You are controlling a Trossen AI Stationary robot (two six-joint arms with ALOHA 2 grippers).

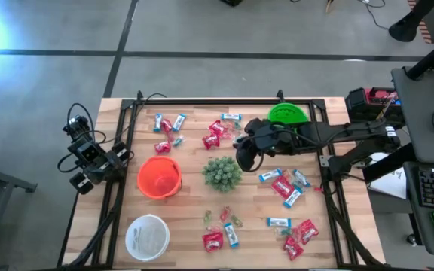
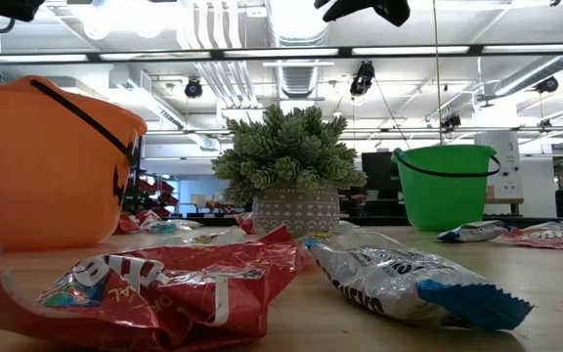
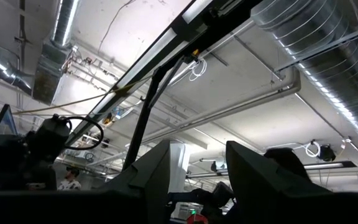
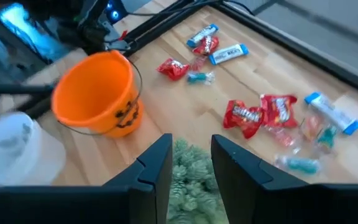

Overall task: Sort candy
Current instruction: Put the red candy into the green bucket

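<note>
Right pincer (image 1: 245,160) hovering above plant (image 1: 222,172), fingers apart, nothing held; candy (image 1: 283,187) lying across tabletop (image 1: 191,218); left pincer (image 3: 194,171) parked at edge, fingers apart.

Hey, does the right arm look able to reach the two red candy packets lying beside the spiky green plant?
Probably yes. The right gripper hangs open above the table, close by the two red candy packets, which lie in the open. The spiky green plant sits just below it but does not cover them.
</note>
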